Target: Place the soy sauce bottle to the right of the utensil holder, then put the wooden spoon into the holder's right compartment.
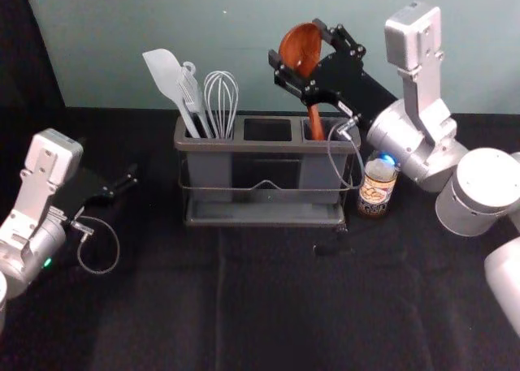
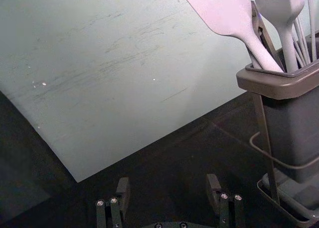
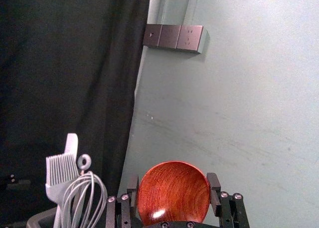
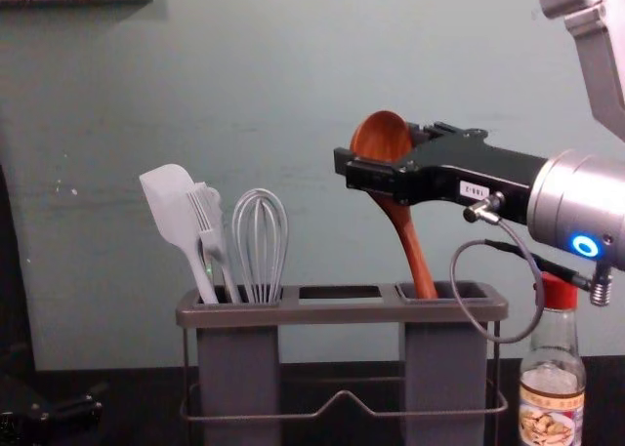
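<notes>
gripping wooden spoon (image 4: 382, 134) by its bowl, right gripper's (image 1: 296, 41) fingers closed on it | handle (image 4: 412, 246) slants down into right compartment (image 4: 444, 368), lowering next | left gripper (image 2: 168, 183) idle, fingers apart

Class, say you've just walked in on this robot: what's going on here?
The right end effector grips the wooden spoon by its bowl, with the handle's end at the mouth of the utensil holder's right compartment. The spoon is not yet released. The soy sauce bottle stands to the holder's right. The left end effector waits open to the holder's left.
</notes>
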Controlling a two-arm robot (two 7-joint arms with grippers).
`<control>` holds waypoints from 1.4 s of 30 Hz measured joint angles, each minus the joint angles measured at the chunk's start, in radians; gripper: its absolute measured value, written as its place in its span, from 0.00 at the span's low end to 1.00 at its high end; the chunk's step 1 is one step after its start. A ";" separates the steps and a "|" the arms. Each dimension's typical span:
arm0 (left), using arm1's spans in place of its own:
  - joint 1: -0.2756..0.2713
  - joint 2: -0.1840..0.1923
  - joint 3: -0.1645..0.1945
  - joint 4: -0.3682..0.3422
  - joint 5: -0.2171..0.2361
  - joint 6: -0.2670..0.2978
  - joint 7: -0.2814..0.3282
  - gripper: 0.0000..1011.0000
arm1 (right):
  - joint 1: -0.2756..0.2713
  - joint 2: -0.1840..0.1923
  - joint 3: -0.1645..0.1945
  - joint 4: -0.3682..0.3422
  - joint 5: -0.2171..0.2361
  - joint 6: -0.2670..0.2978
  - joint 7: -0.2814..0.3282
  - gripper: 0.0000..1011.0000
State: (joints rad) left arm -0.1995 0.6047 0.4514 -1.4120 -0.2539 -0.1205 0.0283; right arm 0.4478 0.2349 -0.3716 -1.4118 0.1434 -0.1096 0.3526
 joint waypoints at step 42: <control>0.000 0.000 0.000 0.000 0.000 0.000 0.000 0.99 | -0.108 0.021 0.029 -0.056 -0.010 0.007 -0.016 0.83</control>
State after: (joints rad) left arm -0.1995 0.6047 0.4514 -1.4120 -0.2539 -0.1206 0.0283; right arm 0.3397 0.2559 -0.3429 -1.4680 0.1338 -0.1030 0.3369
